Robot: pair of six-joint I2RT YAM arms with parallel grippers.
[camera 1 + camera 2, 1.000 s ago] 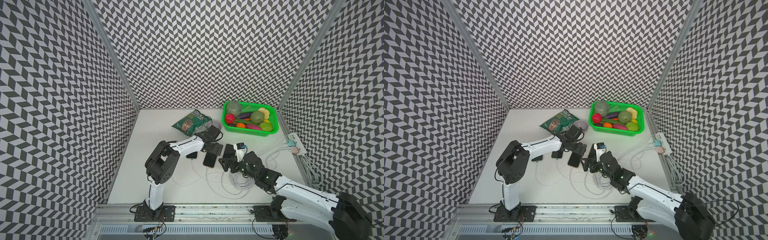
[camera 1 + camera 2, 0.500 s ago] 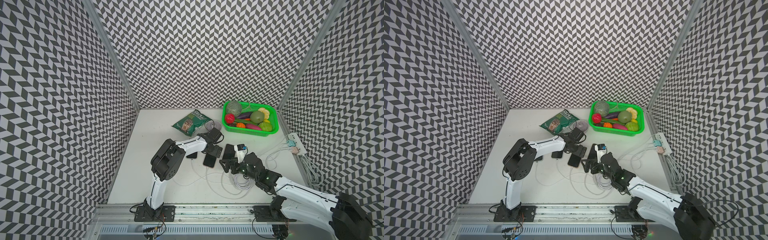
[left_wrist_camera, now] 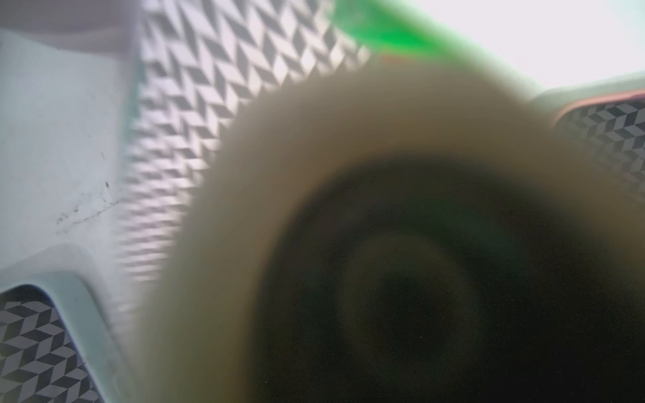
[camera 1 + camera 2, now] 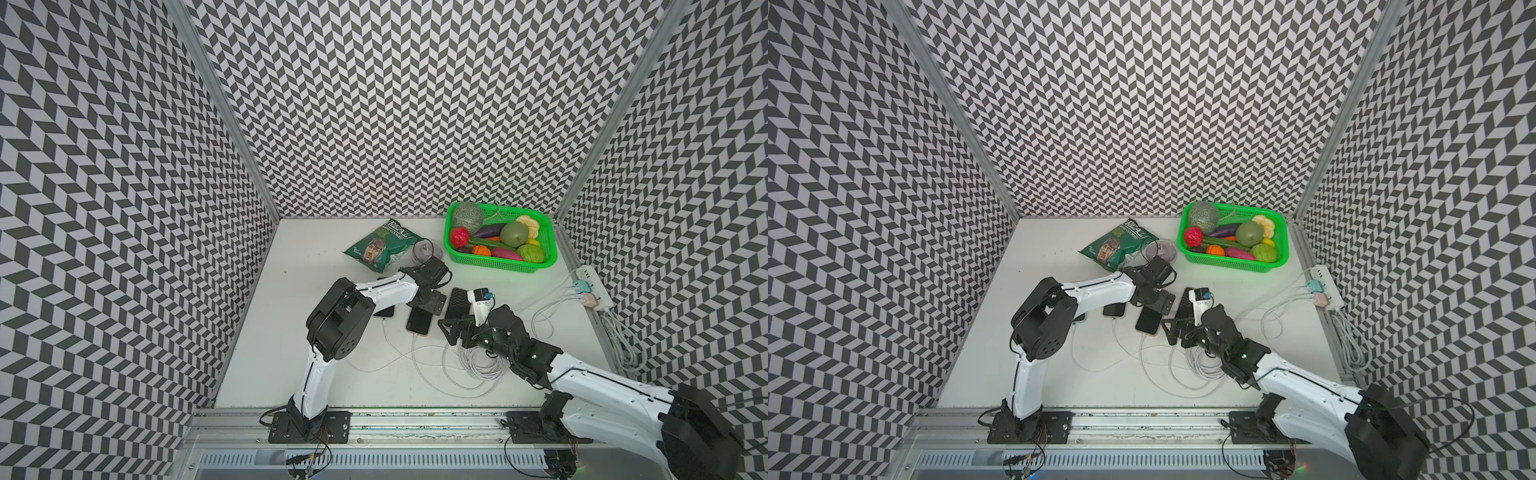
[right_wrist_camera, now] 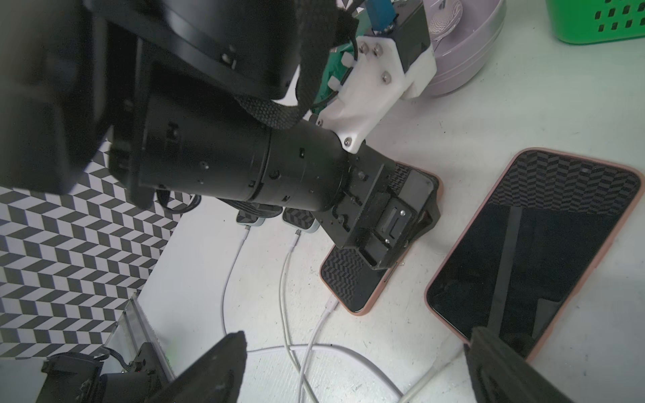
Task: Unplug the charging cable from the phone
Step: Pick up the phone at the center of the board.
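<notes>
Bright, even overhead light in both top views, soft faint shadows on the white counter [image 4: 316,332], sharp focus with walls leaning outward at the edges, left wrist view almost wholly blurred by a close beige and dark shape, right wrist view crisp, near fingers [image 5: 216,370] dark and soft, phone screen [image 5: 530,244] mirroring the wall pattern

Both arms have glossy white plastic link shells [image 4: 386,291] and bulky matte black joint housings [image 4: 338,320]. A white screwed bracket [image 5: 366,87] sits behind the black fingers [image 5: 412,223].
</notes>
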